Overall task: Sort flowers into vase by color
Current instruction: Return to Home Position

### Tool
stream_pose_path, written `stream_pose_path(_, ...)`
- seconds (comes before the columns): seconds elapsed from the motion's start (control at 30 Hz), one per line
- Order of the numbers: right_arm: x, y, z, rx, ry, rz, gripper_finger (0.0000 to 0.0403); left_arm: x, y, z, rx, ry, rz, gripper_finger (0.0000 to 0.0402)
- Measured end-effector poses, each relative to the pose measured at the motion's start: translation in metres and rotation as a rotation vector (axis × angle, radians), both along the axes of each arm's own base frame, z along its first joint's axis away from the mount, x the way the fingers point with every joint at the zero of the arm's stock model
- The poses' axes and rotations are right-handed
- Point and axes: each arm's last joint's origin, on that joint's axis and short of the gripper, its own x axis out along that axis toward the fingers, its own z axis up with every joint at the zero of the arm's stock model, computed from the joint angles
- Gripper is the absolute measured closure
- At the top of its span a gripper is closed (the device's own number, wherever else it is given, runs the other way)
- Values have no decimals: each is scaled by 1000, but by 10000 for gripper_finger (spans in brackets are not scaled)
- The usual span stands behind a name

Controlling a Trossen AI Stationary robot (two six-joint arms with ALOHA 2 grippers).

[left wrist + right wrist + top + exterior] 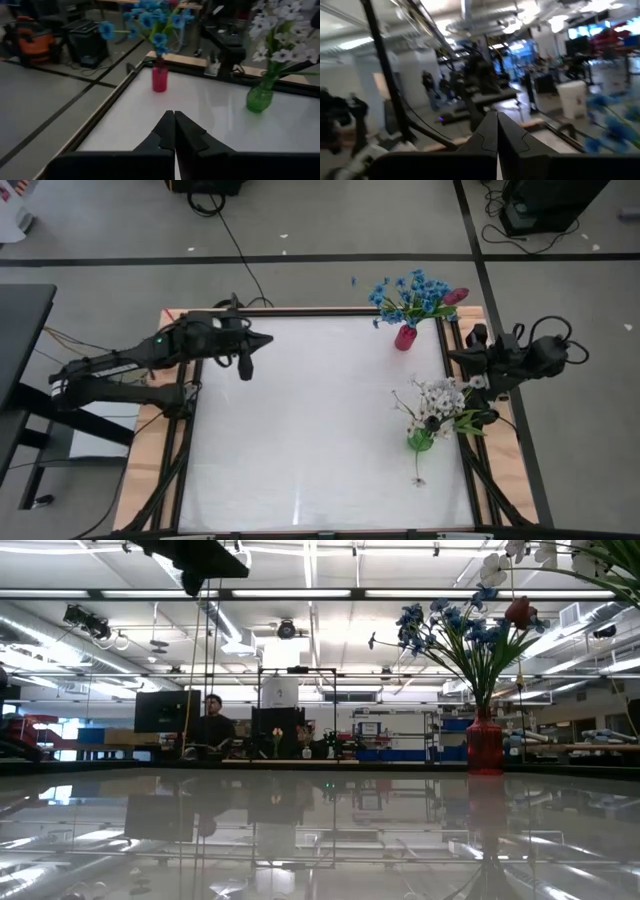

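**Operator:** How does my left gripper stand?

**Observer:** Your left gripper (pixel 174 131) is clenched. In its wrist view the two dark fingers (pixel 192 137) meet tip to tip, and they grasp nothing and touch nothing. Your left arm (pixel 150 358) reaches in over the far left part of the tabletop (pixel 300 430). The gripper hangs above the white surface, pointing across at the vases and well apart from both.

**Operator:** And the right one?

**Observer:** Your right gripper (pixel 497 131) is also pressed shut, with nothing between its fingers. It faces level into the room. Your right arm (pixel 520 358) sits at the tabletop's right edge, between the two vases. From above, its front end shows just beside the white blooms, and I cannot tell whether it brushes them.

**Operator:** Where are the flowers?

**Observer:** You have two bunches, both upright in vases along the right side. The blue flowers (pixel 410 290) and the red-pink bud (pixel 455 296) stand in the red vase (pixel 404 337) at the far right corner. The white flowers (pixel 440 395) stand in the green vase (pixel 420 441), nearer the front and close to the right edge. The two vases stand apart on bare tabletop.

**Operator:** Anything outside the vases?

**Observer:** One thin stem (pixel 417 465) runs from the green vase toward the near edge. I cannot tell whether it lies on the tabletop or droops over it.
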Motion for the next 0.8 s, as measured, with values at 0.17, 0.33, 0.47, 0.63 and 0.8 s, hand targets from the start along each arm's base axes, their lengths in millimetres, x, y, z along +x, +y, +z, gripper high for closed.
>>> stream_pose_path(0.17, 4, 3, 1, -17, -56, 42, 398, 18, 4, -3, 1, -28, -49, 399)
stream_pose_path(0.33, -10, -2, 7, -39, 31, 80, 398, 19, 3, -3, -10, -35, -69, 399)
stream_pose_path(0.47, -13, -1, 14, 22, -10, 195, 398, 11, 1, 4, -4, -70, -77, 400)
stream_pose_path(0.63, 3, 8, 29, -30, -85, 235, 398, 6, 2, 6, 7, -82, -46, 400)
stream_pose_path(0.8, 29, 21, 38, -101, -83, 232, 398, 5, 4, 6, 12, -82, -37, 400)
